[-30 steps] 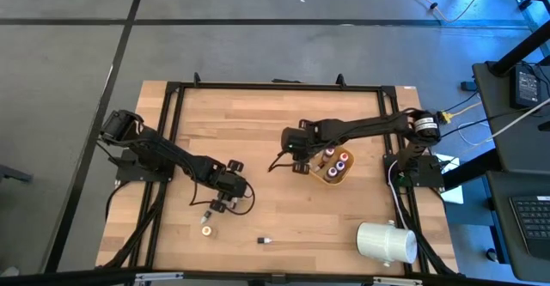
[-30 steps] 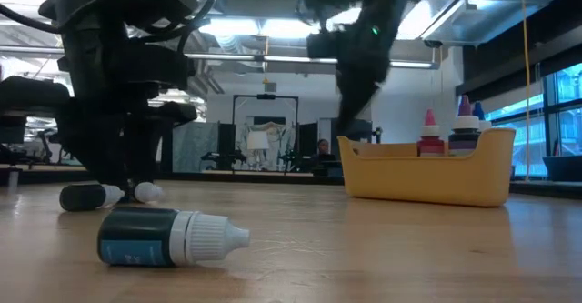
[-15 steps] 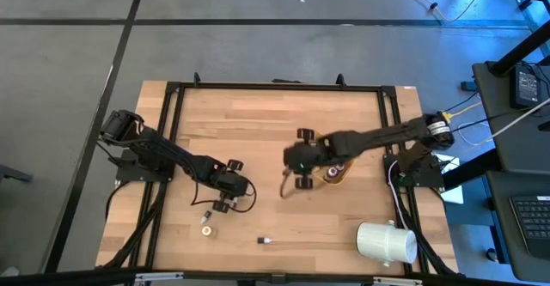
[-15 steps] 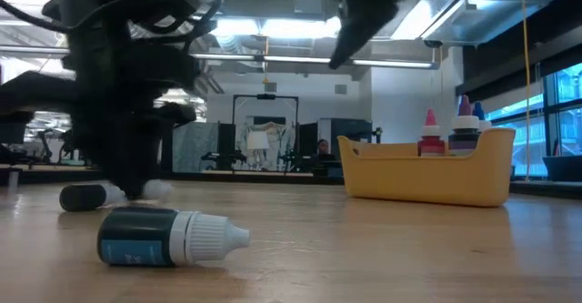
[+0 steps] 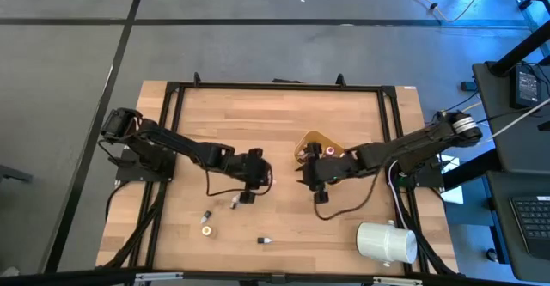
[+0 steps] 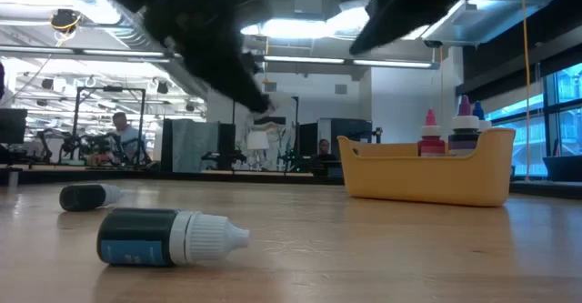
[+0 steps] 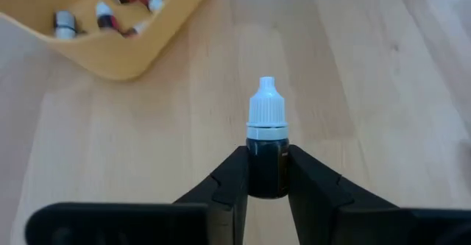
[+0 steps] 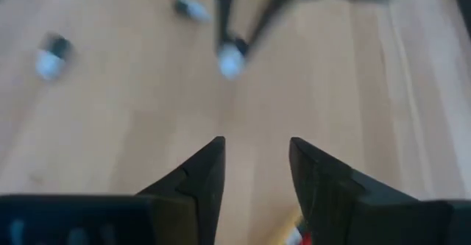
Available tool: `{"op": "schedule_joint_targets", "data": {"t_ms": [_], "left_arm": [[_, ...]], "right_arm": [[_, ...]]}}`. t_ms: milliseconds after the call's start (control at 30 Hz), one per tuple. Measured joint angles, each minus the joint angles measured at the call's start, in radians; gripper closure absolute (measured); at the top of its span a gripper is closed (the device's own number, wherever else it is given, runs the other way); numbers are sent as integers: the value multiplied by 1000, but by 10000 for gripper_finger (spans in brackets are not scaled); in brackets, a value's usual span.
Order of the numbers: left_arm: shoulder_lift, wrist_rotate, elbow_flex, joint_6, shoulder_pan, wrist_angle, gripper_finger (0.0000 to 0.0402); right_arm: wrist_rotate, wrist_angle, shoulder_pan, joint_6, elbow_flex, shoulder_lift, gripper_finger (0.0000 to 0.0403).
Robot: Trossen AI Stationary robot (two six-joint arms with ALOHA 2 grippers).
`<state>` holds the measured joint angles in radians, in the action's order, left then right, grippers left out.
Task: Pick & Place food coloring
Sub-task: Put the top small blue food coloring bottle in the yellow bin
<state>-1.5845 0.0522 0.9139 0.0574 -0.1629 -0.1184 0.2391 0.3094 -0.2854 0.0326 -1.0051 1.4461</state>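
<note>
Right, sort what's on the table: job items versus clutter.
Job:
- dropper bottle clamped in the left gripper
- loose bottles on the wood
- bottles already in the yellow bowl
- right gripper, open and empty beside the bowl

Lying about:
- white cylinder

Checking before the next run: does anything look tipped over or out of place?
Yes: two bottles lie on their sides on the table, outside the yellow bowl: a dark bottle and a second bottle.
</note>
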Motion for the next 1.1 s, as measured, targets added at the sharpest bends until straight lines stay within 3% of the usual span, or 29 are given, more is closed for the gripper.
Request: {"op": "schedule_joint_targets", "data": {"t_ms": [200, 500, 700, 900, 1100], "left_arm": [[0, -27, 80, 10, 24, -1, 327], [0, -28, 159, 38, 22, -4, 321], [1, -31, 161, 88, 21, 3, 321], [1, -102, 161, 116, 20, 5, 320], [1, -102, 161, 116, 20, 30, 320]], "right_arm": [[-65, -241, 0, 95, 84, -24, 249], [-64, -241, 0, 134, 94, -23, 249], [-60, -245, 1, 129, 94, -23, 249], [-57, -248, 1, 117, 94, -23, 249], [-57, -342, 3, 110, 94, -23, 249]]}}
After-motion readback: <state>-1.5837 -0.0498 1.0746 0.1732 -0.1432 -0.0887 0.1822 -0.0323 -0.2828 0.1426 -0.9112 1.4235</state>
